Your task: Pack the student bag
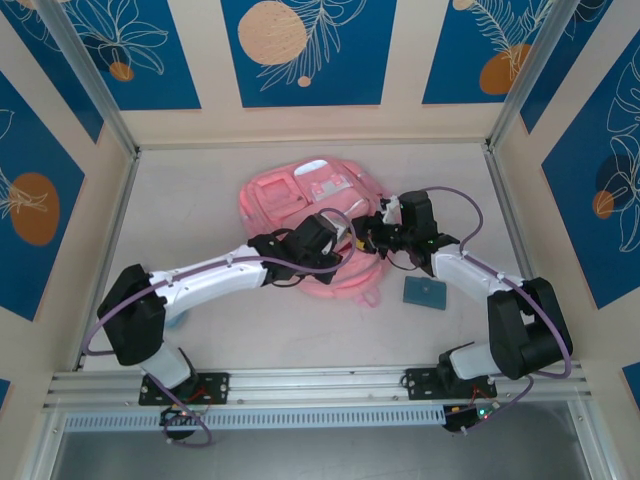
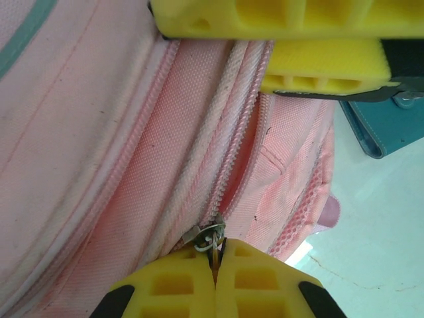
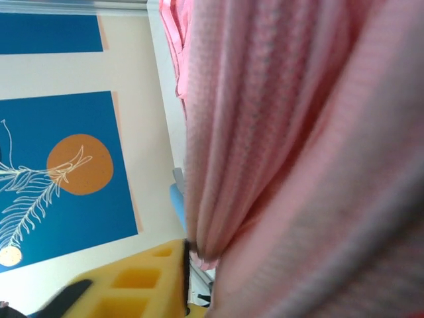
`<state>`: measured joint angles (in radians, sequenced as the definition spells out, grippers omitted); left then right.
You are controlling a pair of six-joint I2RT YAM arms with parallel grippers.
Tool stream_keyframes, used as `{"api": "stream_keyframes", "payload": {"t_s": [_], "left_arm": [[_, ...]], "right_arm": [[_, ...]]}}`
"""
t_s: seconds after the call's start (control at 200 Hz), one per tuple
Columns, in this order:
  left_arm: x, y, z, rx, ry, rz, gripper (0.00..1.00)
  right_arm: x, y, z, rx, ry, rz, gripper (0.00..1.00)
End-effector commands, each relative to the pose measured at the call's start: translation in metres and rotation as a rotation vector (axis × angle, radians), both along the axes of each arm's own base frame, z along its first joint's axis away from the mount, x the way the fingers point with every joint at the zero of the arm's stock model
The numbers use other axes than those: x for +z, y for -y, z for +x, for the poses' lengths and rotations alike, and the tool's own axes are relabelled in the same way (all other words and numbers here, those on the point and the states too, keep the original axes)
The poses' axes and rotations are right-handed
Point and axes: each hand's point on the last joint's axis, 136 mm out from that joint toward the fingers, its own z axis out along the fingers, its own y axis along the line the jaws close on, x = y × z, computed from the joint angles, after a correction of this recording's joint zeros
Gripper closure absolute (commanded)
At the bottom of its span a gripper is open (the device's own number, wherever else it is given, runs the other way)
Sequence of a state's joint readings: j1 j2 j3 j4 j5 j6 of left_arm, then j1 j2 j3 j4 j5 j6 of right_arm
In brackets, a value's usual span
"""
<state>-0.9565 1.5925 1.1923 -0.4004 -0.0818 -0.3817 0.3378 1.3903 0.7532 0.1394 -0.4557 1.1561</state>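
Student bag (image 1: pixel 290 195) flat, lengthwise near-to-far

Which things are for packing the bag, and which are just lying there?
For the job:
- pink student bag
- zipper pull, pinched by the left fingers
- right fingers, against the bag's fabric

Just lying about:
- teal case, flat on the table beside the bag, untouched

Pink student bag (image 1: pixel 300 195); teal case (image 1: pixel 425 292)
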Motion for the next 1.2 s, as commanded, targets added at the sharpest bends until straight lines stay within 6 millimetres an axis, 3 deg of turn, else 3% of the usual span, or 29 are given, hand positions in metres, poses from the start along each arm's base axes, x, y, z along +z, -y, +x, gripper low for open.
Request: {"api": "stream_keyframes", "payload": {"t_s": [0.0, 0.185, 0.7, 0.99, 1.19], "left_arm": [[0.017, -0.002, 0.004, 0.000, 0.064, 0.008, 1.00], [-0.006, -0.049, 0.000, 0.076, 0.024, 0.118, 1.00], [-0.010, -0.096, -0.004, 0.101, -0.033, 0.157, 1.00], [-0.014, -0.123, 0.025, 0.121, 0.006, 0.195, 1.00], [-0.011, -0.118, 0.048, -0.003, 0.078, 0.139, 1.00]], "right_arm": [[0.009, 0.006, -0.001, -0.002, 0.028, -0.005, 0.83], [0.016, 0.024, 0.002, -0.041, 0.073, -0.050, 0.87], [0.015, 0.059, 0.005, -0.114, 0.068, -0.100, 0.90], [0.017, 0.062, 0.005, -0.098, 0.067, -0.091, 0.92], [0.023, 0.058, 0.001, -0.055, 0.075, -0.075, 0.92]]}}
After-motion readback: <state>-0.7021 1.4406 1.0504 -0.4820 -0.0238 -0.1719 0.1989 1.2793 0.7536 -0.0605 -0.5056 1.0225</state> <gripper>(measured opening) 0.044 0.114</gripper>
